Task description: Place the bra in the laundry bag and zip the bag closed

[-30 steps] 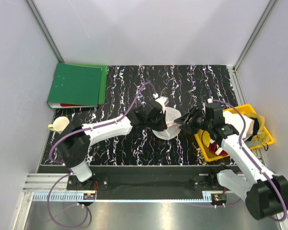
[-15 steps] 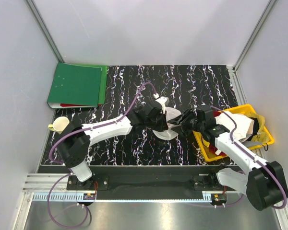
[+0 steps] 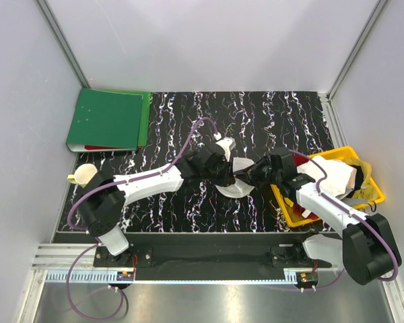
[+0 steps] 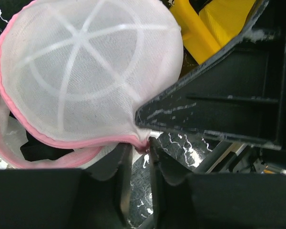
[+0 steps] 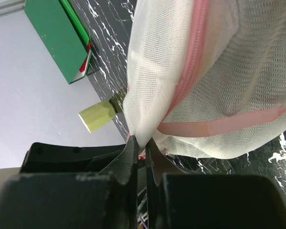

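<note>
The laundry bag (image 3: 236, 180), a white mesh drum with pink rims, lies mid-table between both grippers. In the left wrist view its round spoked end (image 4: 86, 71) fills the frame, and the black bra (image 4: 38, 149) shows inside it below the pink rim. My left gripper (image 4: 136, 143) has its jaws slightly apart, with the pink rim's end sitting at the fingertips. My right gripper (image 5: 140, 142) is shut on a fold of the bag's white mesh (image 5: 219, 71), beside the pink zip strip. From above, the left gripper (image 3: 227, 173) and the right gripper (image 3: 254, 175) meet at the bag.
A yellow plastic basket (image 3: 374, 195) with white and red clothes stands at the right, close to the right arm. A green binder (image 3: 108, 120) lies at the back left. A pale yellow cup (image 3: 85, 175) sits at the left edge.
The right gripper moved left to the bag and shut on its mesh. The left gripper's jaws, shut before, have parted a little. The bag shifted slightly.
</note>
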{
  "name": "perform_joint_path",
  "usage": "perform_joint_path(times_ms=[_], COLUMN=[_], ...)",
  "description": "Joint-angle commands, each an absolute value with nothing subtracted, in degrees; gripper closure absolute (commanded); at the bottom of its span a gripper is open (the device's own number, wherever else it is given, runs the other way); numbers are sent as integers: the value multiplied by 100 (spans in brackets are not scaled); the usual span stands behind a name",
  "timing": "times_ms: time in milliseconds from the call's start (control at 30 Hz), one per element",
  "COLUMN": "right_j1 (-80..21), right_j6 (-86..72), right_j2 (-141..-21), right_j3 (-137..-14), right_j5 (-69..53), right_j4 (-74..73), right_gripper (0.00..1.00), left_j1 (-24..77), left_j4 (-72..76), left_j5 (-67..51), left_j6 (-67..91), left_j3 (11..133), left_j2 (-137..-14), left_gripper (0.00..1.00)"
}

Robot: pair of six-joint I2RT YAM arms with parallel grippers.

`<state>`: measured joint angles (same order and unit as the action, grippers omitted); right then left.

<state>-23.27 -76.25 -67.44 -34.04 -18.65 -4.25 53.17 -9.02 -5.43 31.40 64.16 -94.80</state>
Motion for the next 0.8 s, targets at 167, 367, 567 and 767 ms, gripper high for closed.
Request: perform_joint_path(times_ms=[167,367,567,767], right_j1=[-2373,-2373,-2391,-2417], right_j6=[-7787,-7761,-7787,-7857], right_j2=[-6636,-6688,-6627,-6539], right_j3=[-3410,-3436,-3428,-3445], right_j5=[-1652,-1705,-1758,-1802], right_j4=[-237,-237,-246,-229], right_gripper=[100,100,100,100], left_j1=[5300,5300,5291,5291], left_j4=[-659,-721,-931,-1028], left_j5=[-466,-299,-150,-18], left_j6=[3059,3067,3006,3050], left_j3=[6328,6337,6512,6636], left_j2=[-9097,-9026,-9167,-9299], left_gripper=[66,77,87,84])
